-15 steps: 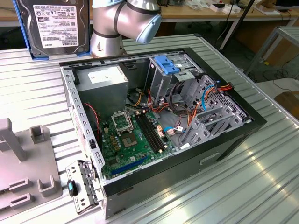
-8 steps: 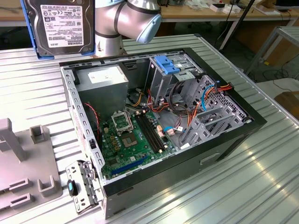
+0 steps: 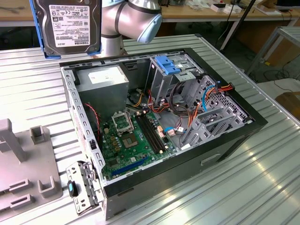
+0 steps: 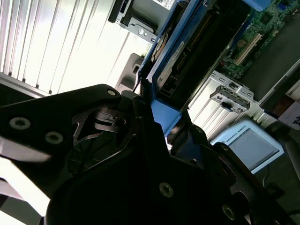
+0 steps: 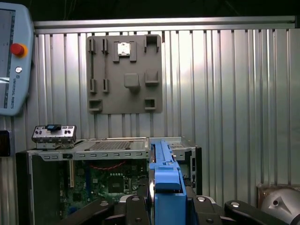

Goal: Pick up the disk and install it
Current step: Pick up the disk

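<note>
Above the back corner of the open computer case (image 3: 255,123), toward the exterior view's left, we see the disk (image 3: 70,23) held in the air, clear of the ribbed metal table (image 3: 262,187). It stands upright with its labelled face toward the camera and its blue carrier rail showing along the sides and lower edge. The robot arm (image 3: 133,18) is just beside it, on the exterior view's right.

In the first wrist view we look along the thin edge of the disk (image 5: 165,173), and the gripper (image 5: 168,206) has its black jaws pressed against both sides of the blue carrier, so it is clamped on the disk. In the second wrist view the disk (image 4: 187,51) runs out from the dark gripper body, edge on.

Inside the case we see the green motherboard (image 3: 126,140), the power supply (image 3: 103,79) and the silver drive cage (image 3: 164,84) with its blue latch (image 3: 168,64) on top; the disk is well apart from the cage. A grey fixture plate (image 3: 23,178) lies on the table at the exterior view's left, and a teach pendant (image 5: 14,61) rests beyond the case in the first wrist view.
</note>
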Controlling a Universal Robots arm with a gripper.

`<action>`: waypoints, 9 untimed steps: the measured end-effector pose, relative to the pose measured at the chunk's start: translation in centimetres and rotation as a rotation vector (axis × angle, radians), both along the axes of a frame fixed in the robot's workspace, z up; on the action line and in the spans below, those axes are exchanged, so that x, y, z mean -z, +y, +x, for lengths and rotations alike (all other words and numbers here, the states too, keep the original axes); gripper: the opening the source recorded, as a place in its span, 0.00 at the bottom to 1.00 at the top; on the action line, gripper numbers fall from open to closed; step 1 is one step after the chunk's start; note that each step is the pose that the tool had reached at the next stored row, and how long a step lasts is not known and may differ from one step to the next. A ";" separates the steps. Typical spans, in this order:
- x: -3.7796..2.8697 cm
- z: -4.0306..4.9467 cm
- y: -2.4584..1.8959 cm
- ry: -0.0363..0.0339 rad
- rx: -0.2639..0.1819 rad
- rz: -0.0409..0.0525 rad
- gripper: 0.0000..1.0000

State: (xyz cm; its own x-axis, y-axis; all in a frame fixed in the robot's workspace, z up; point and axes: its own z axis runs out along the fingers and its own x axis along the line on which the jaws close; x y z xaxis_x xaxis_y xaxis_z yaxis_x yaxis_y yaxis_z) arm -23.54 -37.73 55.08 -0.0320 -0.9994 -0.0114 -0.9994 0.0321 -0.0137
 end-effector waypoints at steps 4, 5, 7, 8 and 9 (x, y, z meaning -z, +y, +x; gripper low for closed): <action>0.00 0.52 0.00 0.0000 0.000 0.0000 0.37; 0.00 0.64 0.00 0.0000 0.000 0.0000 0.37; 0.00 0.90 0.00 0.0000 0.000 0.0000 0.37; 0.00 0.99 0.00 -0.0001 0.000 0.0000 0.37; 0.00 1.10 0.00 0.0000 0.000 0.0000 0.37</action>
State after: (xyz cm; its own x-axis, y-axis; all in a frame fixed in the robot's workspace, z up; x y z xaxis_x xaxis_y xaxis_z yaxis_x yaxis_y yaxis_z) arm -22.44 -37.73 55.08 -0.0320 -0.9994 -0.0114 -0.9994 0.0322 -0.0138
